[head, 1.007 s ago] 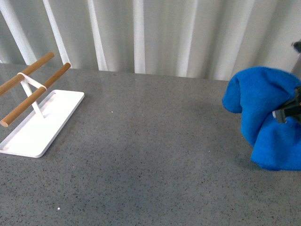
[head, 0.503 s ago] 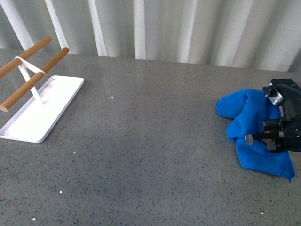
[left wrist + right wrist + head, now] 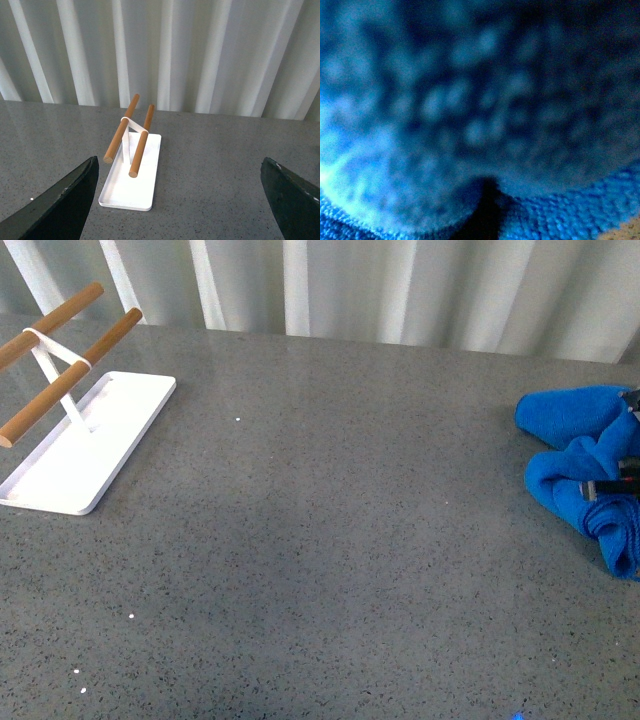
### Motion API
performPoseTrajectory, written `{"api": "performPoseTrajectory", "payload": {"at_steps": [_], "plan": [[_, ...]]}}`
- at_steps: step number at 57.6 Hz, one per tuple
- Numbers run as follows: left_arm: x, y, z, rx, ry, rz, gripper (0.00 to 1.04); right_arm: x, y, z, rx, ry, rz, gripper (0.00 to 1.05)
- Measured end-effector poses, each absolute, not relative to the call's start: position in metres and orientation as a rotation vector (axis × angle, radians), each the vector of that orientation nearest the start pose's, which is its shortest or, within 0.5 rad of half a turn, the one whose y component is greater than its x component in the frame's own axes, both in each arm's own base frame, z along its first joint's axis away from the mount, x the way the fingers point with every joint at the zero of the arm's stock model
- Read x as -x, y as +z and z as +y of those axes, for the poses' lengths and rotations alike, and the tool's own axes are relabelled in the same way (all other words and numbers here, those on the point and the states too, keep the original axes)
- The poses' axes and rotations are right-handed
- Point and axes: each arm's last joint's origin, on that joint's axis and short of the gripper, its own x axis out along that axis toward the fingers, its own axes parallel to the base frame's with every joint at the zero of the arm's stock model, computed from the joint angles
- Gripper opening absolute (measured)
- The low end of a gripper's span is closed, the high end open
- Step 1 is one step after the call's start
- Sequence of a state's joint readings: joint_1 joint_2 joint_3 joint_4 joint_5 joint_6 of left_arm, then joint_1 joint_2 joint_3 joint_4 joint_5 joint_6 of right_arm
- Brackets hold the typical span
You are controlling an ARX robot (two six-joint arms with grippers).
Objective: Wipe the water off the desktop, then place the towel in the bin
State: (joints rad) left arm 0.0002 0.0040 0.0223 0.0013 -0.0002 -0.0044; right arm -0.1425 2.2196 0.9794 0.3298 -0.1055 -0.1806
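Moving the towel (image 3: pixel 568 418) farther right over the worktop (image 3: pixel 330 540) than a moment before, with right tool (image 3: pixel 612 486) clamped on it.

The flat dark-grey speckled stone-like desktop (image 3: pixel 350 540) carries a white rectangular tray (image 3: pixel 60 475) at its far left, and a bright blue fluffy microfibre towel (image 3: pixel 575 455) lies bunched at its right edge.

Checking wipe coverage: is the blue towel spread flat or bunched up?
Bunched: the towel shows rumpled, overlapping folds, not one flat sheet.
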Motion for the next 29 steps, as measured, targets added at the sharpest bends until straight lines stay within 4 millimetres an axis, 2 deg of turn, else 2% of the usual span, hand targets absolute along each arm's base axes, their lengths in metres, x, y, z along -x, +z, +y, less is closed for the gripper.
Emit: {"api": "performPoseTrajectory", "payload": {"at_steps": [14,22,29], "plan": [[-0.096,0.171,0.0,0.004,0.0,-0.02,0.98,-0.422,0.026,-0.034,0.111,0.101,0.835,0.04],[-0.096,0.171,0.0,0.004,0.0,-0.02,0.98,-0.449,0.027,-0.008,0.125,0.174,0.804,0.04],[-0.096,0.171,0.0,0.004,0.0,-0.02,0.98,-0.463,0.029,0.016,0.125,0.247,0.798,0.04]]}}
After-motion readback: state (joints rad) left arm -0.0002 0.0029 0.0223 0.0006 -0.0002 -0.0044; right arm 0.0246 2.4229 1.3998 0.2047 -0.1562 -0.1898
